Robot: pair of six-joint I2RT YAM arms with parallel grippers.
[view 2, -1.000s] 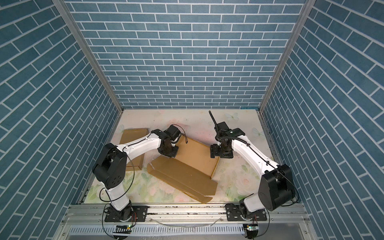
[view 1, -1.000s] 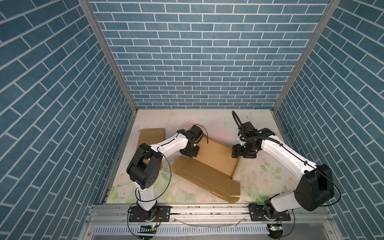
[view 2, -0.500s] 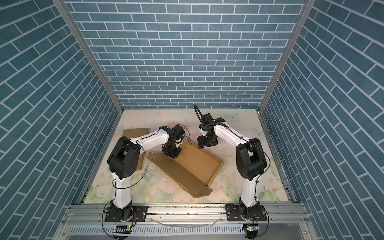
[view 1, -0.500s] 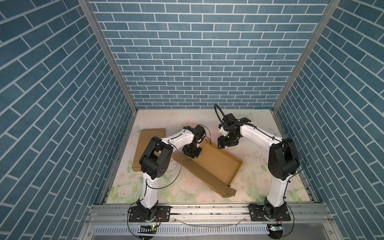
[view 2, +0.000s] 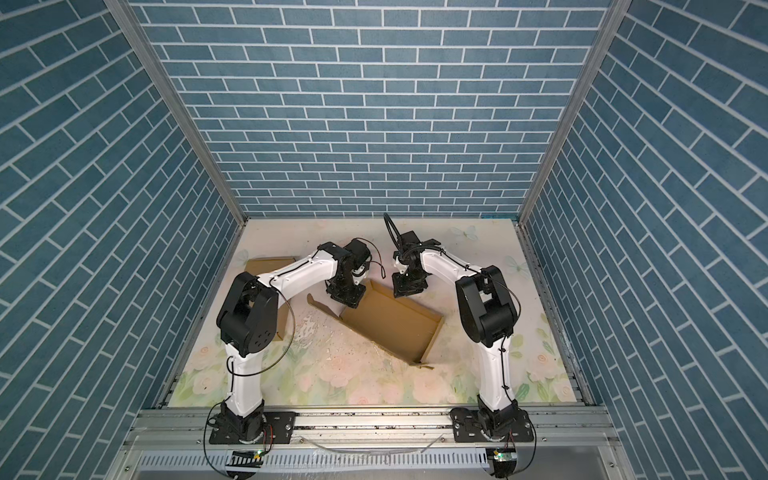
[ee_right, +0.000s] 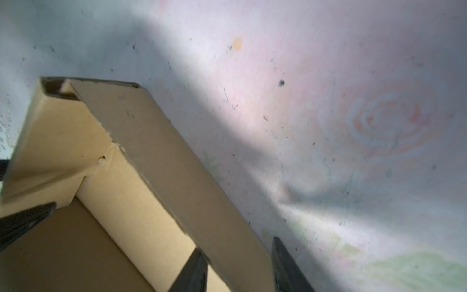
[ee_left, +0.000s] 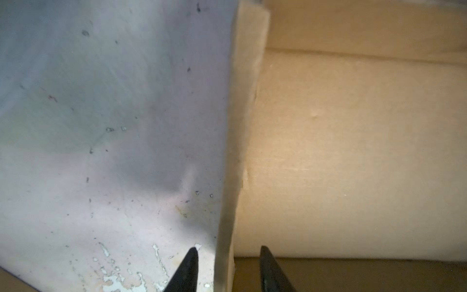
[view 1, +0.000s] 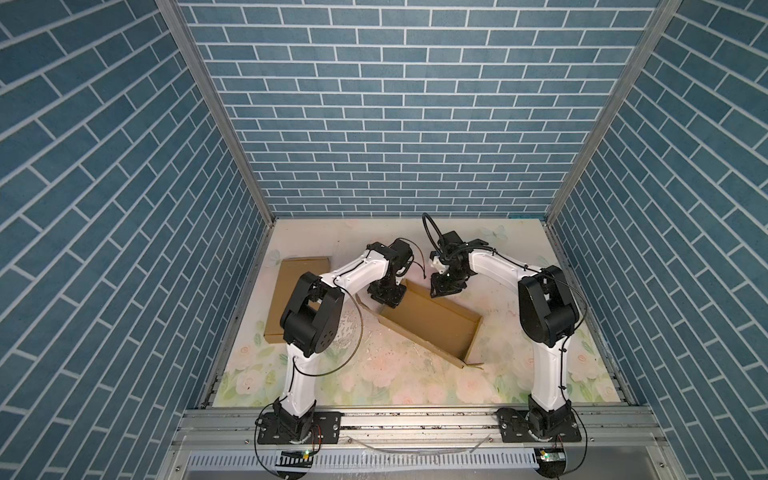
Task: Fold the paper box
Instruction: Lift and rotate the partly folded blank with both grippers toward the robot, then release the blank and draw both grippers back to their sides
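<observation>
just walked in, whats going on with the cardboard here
Two robot arms are folding a brown paper box on the flowered table. Several of its walls already stand up. The left gripper straddles one end wall with its jaws open, clear of the card on both sides. The right gripper straddles the adjoining long wall near the same corner; whether it has clamped is unclear. A second flat cardboard piece lies by the left arm.

Blue brick-pattern walls [view 1: 399, 124] enclose three sides. The bench [view 1: 374, 374] has a pale, worn floral cover, with a metal rail [view 1: 415, 419] along its near edge.
</observation>
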